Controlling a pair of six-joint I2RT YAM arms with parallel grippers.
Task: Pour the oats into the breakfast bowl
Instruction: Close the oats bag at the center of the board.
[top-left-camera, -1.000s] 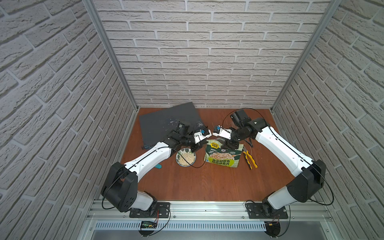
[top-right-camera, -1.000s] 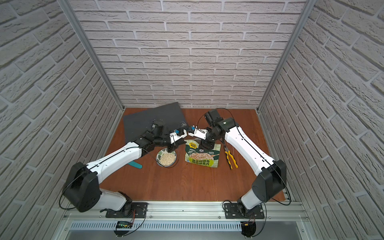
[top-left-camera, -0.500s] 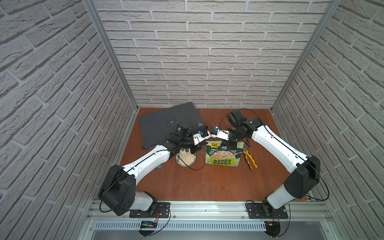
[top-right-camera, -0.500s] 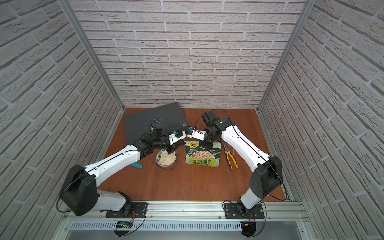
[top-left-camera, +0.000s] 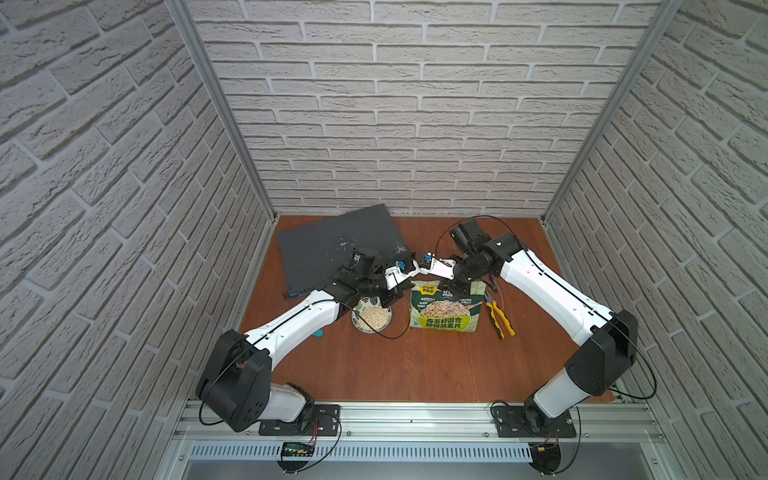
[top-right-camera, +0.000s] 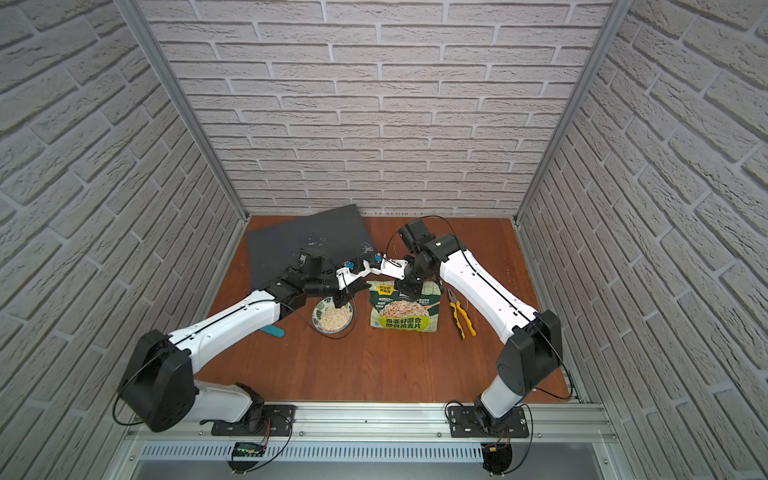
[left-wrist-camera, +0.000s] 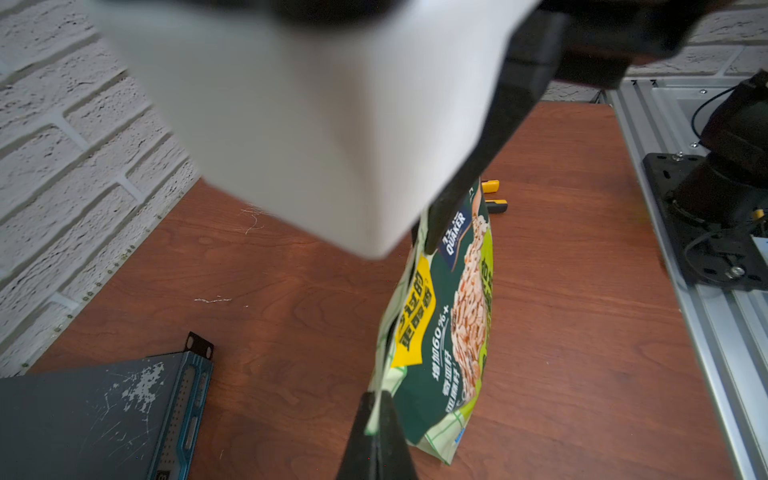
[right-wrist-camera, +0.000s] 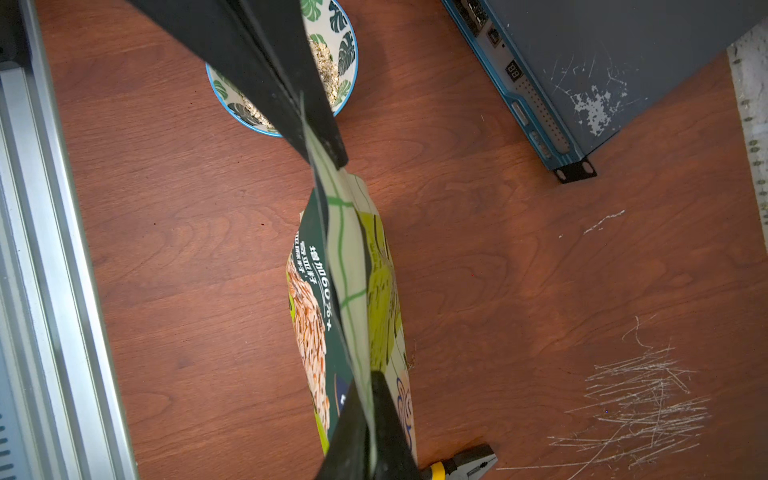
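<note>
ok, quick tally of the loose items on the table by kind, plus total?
Bowls: 1, the breakfast bowl, with oats in it
Pouches: 1, the oat pouch
Pliers: 1, yellow-handled
Rack units: 1, dark grey
Teal item, mostly hidden under the left arm: 1
Total: 5

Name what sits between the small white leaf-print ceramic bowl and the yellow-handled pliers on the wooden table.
The light-green plastic oat pouch sits between the bowl and the pliers. Both top views show this.
</note>
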